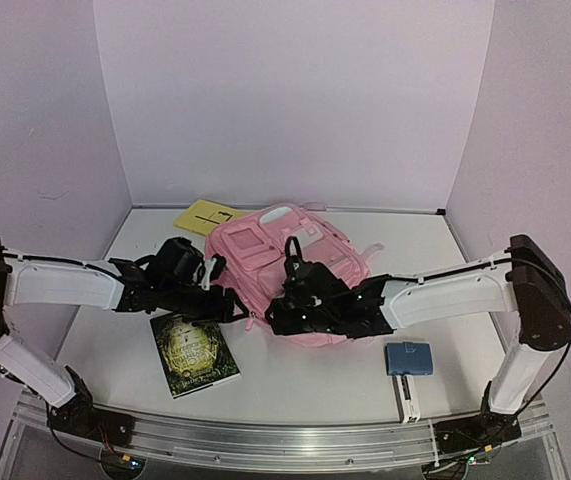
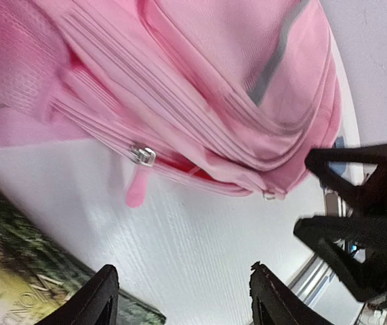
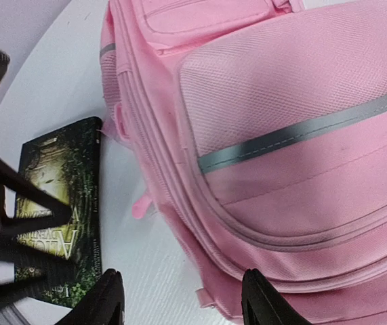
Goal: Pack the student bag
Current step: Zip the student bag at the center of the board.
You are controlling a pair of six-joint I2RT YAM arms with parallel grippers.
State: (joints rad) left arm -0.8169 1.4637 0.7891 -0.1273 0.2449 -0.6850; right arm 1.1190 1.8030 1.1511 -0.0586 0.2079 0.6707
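The large soft pink fabric backpack (image 1: pixel 275 245) lies flat in the middle of the white table (image 1: pixel 315 390), a dark green book (image 1: pixel 193 352) just beside it. The black left gripper (image 2: pixel 183 301) and black right gripper (image 3: pixel 179 298) stand at its near edge, fingers apart, holding nothing

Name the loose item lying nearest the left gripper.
The green book, right beside the left gripper; the yellow pad lies behind the bag and the blue case far right.

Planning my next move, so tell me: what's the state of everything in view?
Bag: lying flat, front up, one zip slightly open.
Book: closed, on table, not packed.
Blue case: on table, not packed.
Yellow pad: flat behind bag.
Left gripper: open, empty.
Right gripper: open, empty.
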